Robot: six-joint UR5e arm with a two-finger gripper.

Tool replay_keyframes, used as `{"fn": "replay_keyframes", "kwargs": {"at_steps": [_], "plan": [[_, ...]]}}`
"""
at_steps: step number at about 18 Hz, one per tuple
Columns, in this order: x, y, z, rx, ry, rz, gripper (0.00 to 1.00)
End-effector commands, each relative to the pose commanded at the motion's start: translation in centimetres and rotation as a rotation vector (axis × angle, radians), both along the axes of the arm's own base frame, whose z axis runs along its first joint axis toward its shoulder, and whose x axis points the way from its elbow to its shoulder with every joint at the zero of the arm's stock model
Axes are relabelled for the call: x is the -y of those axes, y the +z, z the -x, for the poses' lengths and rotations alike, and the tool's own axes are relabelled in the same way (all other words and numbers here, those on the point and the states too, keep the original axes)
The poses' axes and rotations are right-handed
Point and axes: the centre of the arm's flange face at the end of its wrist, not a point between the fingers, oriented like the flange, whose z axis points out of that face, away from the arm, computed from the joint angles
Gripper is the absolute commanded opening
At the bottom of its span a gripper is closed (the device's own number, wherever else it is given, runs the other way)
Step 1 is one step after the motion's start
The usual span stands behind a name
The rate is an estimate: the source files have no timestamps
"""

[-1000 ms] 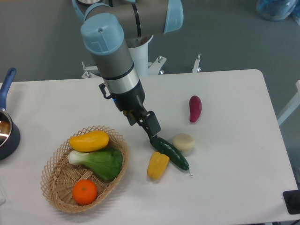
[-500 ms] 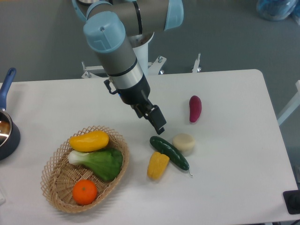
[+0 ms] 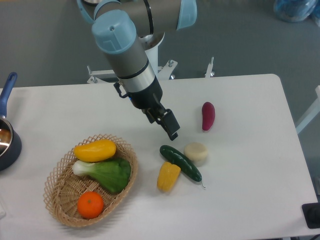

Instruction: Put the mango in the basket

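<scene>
Hanging over the table point(image 3: 240, 100), the claw point(image 3: 171, 129) points down and to the right, tips above bare tabletop just up-left of the cucumber point(image 3: 180, 162). Nothing sits in it. The fingers read as one dark block from this angle; cannot tell whether they are spread or pressed together.

Cucumber: dark green, lying on a slant. Its lower left flank touches or nearly touches a yellow pepper point(image 3: 168, 176). A pale round disc-like item point(image 3: 195, 151) sits just beside the cucumber's upper right side. A purple sweet potato point(image 3: 208, 115) lies upright-ish, well apart to the right of the claw.

The arm point(image 3: 131, 65) rises from the claw up and left to a light blue joint cap, base behind the table's far edge.

Basket point(image 3: 56, 195): at front left of the table, well apart from the claw. The mango point(image 3: 95, 150) lies inside it, at the far end, resting against the rim. Below it a leafy green vegetable point(image 3: 105, 173) with a white stem, touching the mango. An orange point(image 3: 90, 204) sits at the near end of the basket.

Pot point(image 3: 6, 135): dark, blue handle, cut off by the left edge.
</scene>
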Motion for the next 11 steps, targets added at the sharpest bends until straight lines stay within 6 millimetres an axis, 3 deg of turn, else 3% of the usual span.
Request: {"fn": "replay_keyframes", "kwargs": {"at_steps": [11], "plan": [[0.2, 1.3, 0.9, -0.011, 0.015, -0.022, 1.0]]}}
